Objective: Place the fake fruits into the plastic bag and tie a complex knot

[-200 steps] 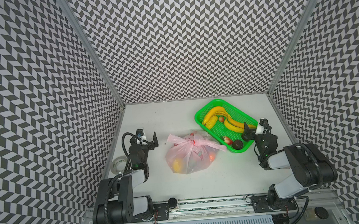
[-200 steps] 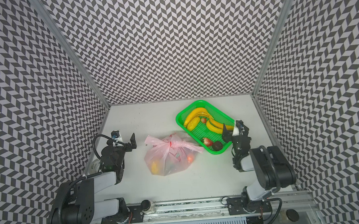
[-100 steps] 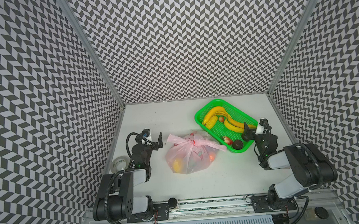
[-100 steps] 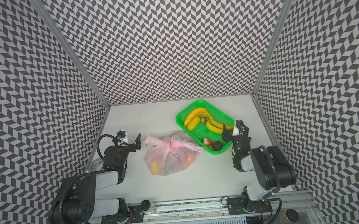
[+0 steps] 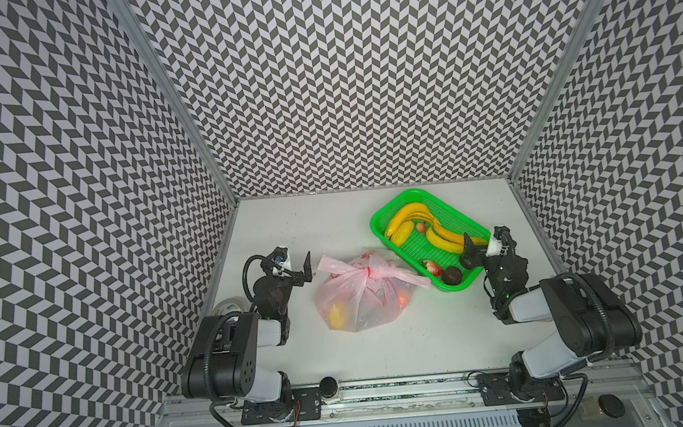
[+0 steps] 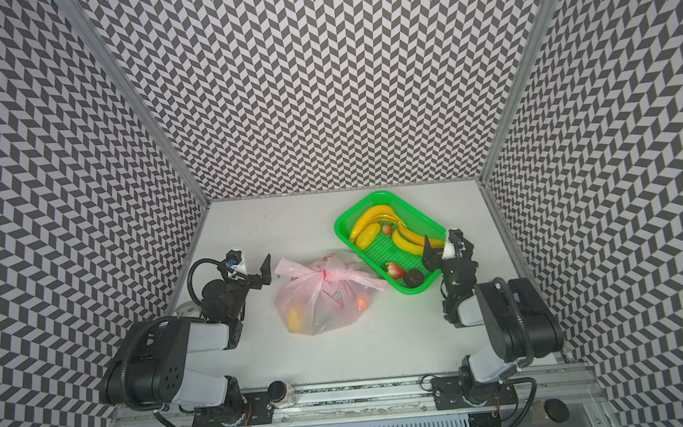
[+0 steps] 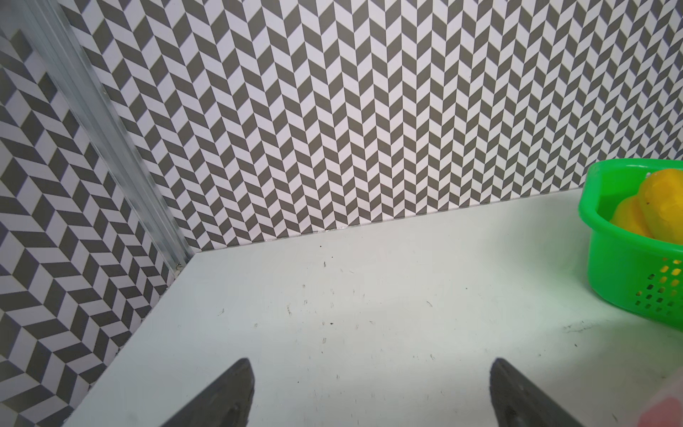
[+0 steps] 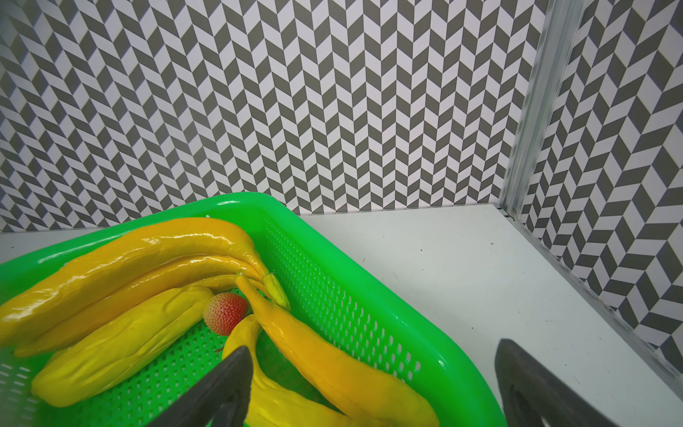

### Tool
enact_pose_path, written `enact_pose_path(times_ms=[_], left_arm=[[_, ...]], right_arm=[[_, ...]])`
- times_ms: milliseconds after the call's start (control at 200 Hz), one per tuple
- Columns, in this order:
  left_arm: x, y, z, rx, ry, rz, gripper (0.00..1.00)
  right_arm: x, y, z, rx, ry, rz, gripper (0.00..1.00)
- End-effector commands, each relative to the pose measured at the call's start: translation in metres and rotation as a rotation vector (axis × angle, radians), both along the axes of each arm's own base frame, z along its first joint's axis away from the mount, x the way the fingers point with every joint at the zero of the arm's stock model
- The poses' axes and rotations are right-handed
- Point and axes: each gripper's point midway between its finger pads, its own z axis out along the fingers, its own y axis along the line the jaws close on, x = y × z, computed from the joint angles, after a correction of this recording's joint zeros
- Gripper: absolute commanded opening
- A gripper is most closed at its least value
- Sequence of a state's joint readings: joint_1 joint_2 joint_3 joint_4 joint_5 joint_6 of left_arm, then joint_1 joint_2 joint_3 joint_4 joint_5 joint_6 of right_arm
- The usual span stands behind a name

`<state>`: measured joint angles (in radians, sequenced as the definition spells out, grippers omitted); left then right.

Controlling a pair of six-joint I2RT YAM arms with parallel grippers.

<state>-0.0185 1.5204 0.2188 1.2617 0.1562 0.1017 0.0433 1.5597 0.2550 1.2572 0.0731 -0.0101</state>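
While the plastic bag is sitting in the middle of the table, just left of the green mesh basket, we're seeing its top already bunched into the knot, with two tails flaring out sideways. The right tail is reaching toward the basket's rim, though we can't tell whether it's touching. We're judging that bag as light and floppy: thin, slick film that's going to crumple and slide under a pinch, so we're favouring a hold on the cinched neck right under the knot, or on one tail, never on the bulging belly. The left gripper is hovering just beside the bag's left tail with its jaws spread wide and nothing between them; the right gripper is hanging over the basket's near corner, jaws equally wide apart and empty. Now we're counting: one bag, one knot, one basket, two grippers. Inside the bag we're making out one yellow fruit and one orange-red fruit, the rest too hazy to tally. In the basket we're counting two banana bunches, one ridged yellow fruit, two strawberries and one dark brown ball. Those fake fruits are looking glossy, stiff and probably hollow-light, so we're expecting them to skid out of a pinch unless they're taken across the middle.
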Motion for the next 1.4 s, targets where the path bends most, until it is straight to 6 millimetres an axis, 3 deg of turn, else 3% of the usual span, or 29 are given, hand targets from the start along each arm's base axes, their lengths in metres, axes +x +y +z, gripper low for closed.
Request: enact_pose_path(times_ms=[0,70,140,200,360,426,1392], left_arm=[[-0.005,0.002,0.008,-0.019,-0.064,-0.004,1.0],[0.006,0.005,-0.002,-0.028,0.015,0.007,1.0],[0.01,0.019,0.001,-0.079,-0.002,0.047,1.0],[0.013,0.019,-0.002,-0.078,0.029,0.05,1.0],[0.012,0.019,-0.002,-0.075,0.022,0.055,1.0],[0.014,0.029,-0.002,-0.087,0.021,0.136,1.0],[0.014,0.028,-0.002,-0.083,0.023,0.14,1.0]], right_arm=[[-0.001,0.001,0.01,0.005,-0.048,0.007,0.99],[-0.001,0.001,0.011,0.005,-0.049,0.007,0.99],[-0.001,0.001,0.011,0.005,-0.049,0.007,0.99],[0.0,0.001,0.011,0.005,-0.05,0.005,0.99],[-0.001,0.001,0.011,0.005,-0.05,0.005,0.99],[-0.001,0.001,0.011,0.005,-0.05,0.005,0.99],[-0.002,0.001,0.012,0.005,-0.053,0.007,0.99]])
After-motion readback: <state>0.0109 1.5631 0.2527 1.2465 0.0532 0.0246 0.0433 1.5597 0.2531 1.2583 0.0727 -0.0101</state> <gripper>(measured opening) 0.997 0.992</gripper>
